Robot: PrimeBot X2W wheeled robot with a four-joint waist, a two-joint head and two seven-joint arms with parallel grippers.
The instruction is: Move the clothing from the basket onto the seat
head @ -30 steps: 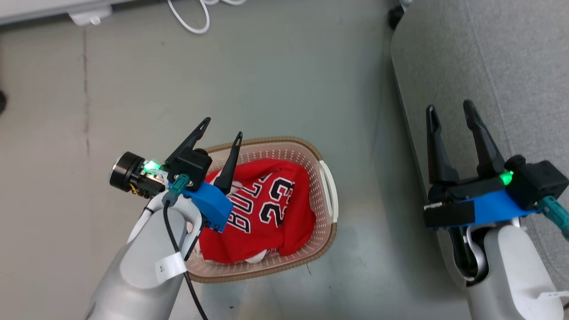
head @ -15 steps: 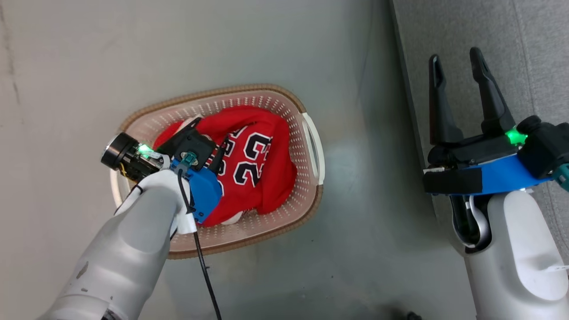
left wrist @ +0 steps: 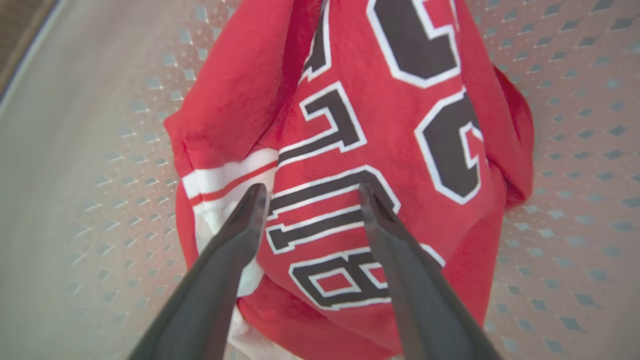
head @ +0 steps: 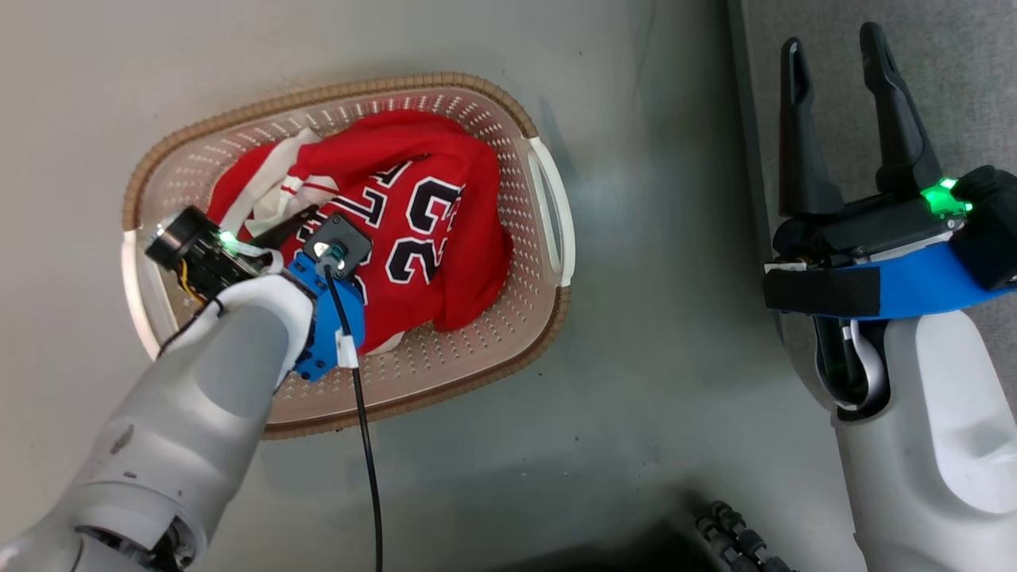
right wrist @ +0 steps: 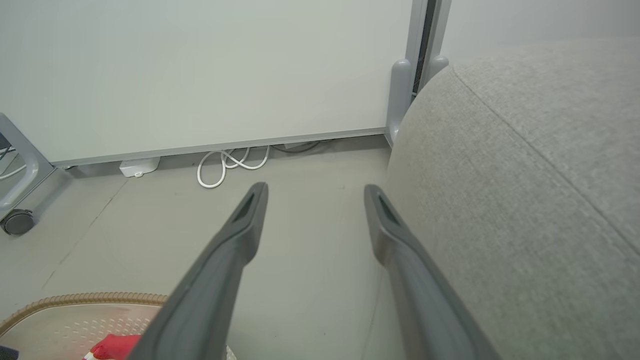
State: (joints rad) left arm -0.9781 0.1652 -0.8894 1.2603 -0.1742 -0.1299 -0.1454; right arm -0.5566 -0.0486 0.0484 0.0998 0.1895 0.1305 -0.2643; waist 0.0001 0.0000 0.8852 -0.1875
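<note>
While the right gripper's [head: 830,38] fingers gape empty, the left gripper's [left wrist: 311,190] parted fingers are still above the jersey [left wrist: 400,130].

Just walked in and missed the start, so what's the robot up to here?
The left gripper reaches into the basket, jaws open over the red jersey, not yet closed on it. The right gripper hangs open by the edge of the grey seat, holding nothing.

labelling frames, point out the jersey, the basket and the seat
jersey [left wrist: 380,130]: left wrist view, red cloth between the letters
basket [head: 429,80]: head view, brown rim, far side
seat [right wrist: 525,190]: right wrist view, grey upholstery
</note>
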